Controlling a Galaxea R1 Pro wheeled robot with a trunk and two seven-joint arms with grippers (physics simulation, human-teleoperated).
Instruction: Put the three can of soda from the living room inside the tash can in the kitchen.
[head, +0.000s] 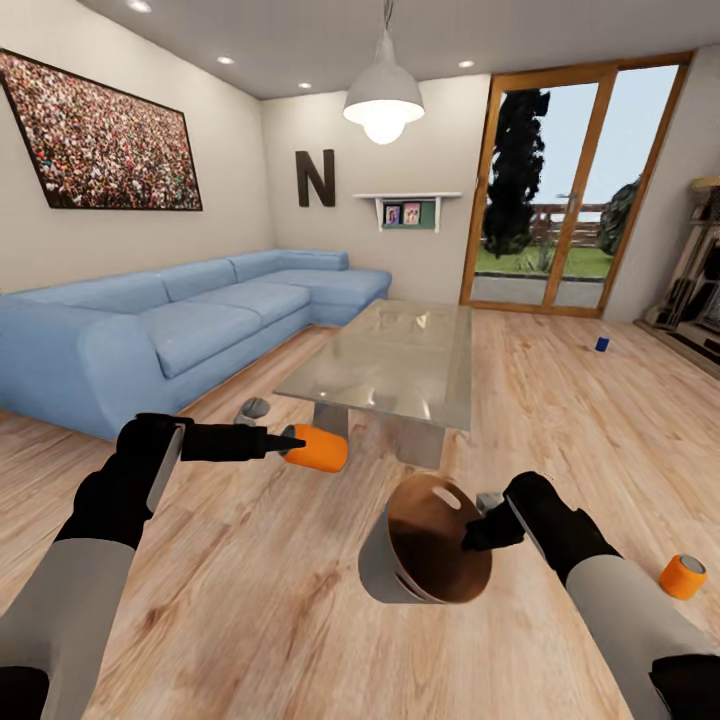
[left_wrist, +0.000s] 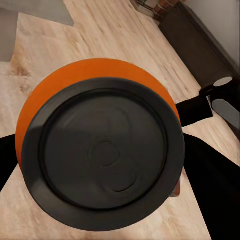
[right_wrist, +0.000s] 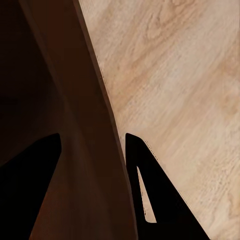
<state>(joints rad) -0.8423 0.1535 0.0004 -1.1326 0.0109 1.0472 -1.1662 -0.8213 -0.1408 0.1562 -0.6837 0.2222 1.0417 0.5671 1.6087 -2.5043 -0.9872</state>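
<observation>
From my head camera I look down over a living room with a wood floor (head: 250, 590). My left pincer (head: 285, 444) reaches forward and pinches an orange soda can (head: 318, 448). The can lies on its side in the air, long axis roughly level, running left to right across the view, one end toward my wrist. My right pincer (head: 478, 527) clamps the rim of the grey trash can (head: 425, 555). The bin is tilted, its wide round mouth turned up toward me, showing the brown inner wall. It hangs just right of and nearer to me than the held can. A second orange can (head: 683, 577) lies on the floor at the far right. A dark blue can (head: 601, 343) stands upright on the floor, well away near the glass door (head: 560, 180). A glass coffee table (head: 395, 360) stands ahead, with a blue sofa (head: 180, 320) to its left.

From my left wrist camera I see the held can's dark grey end (left_wrist: 102, 160) face on, an orange edge (left_wrist: 95, 70) around it, so its long axis points away from the lens.

From my right wrist camera my two dark fingers (right_wrist: 145, 185) straddle the bin's brown wall (right_wrist: 75, 125), one inside, one outside, above the floorboards.
</observation>
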